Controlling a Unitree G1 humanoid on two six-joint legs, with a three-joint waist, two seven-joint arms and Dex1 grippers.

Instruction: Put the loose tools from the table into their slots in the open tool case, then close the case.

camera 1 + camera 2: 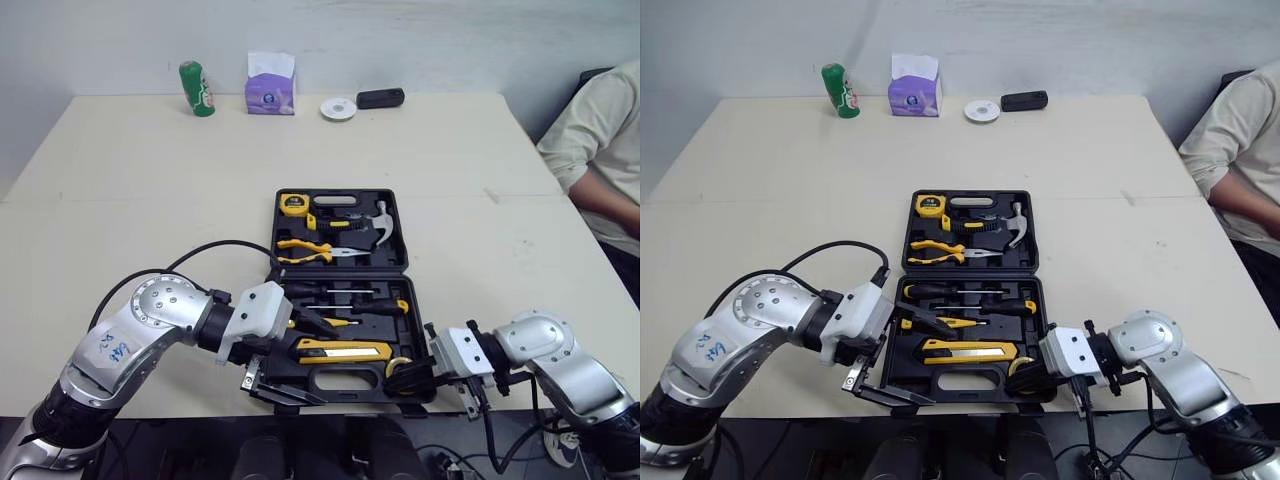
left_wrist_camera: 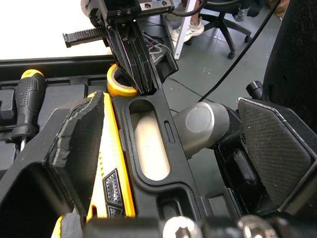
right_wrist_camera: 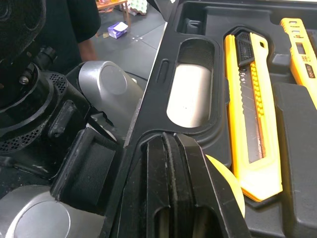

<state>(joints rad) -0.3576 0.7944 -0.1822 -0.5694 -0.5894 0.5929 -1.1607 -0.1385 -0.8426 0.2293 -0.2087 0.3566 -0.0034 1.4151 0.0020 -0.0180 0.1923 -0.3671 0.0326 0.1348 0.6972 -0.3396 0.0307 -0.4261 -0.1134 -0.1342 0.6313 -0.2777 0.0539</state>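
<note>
The black tool case (image 1: 340, 382) lies open at the table's front edge, lid (image 1: 340, 194) flat behind it. In its slots sit a yellow utility knife (image 1: 345, 350), screwdrivers (image 1: 345, 293), pliers (image 1: 305, 250), a hammer (image 1: 375, 225) and a tape measure (image 1: 293, 204). My left gripper (image 1: 325, 363) is open at the front left corner. One finger (image 2: 64, 148) is over the knife and the other is outside the front rim. My right gripper (image 1: 405, 378) is at the front right corner, shut at a yellow tape roll (image 3: 228, 186).
At the far edge stand a green can (image 1: 197, 88), a purple tissue pack (image 1: 270, 90), a white disc (image 1: 338, 108) and a black object (image 1: 380, 98). A person (image 1: 600, 150) sits at the right side. A black cable (image 1: 200, 252) loops left of the case.
</note>
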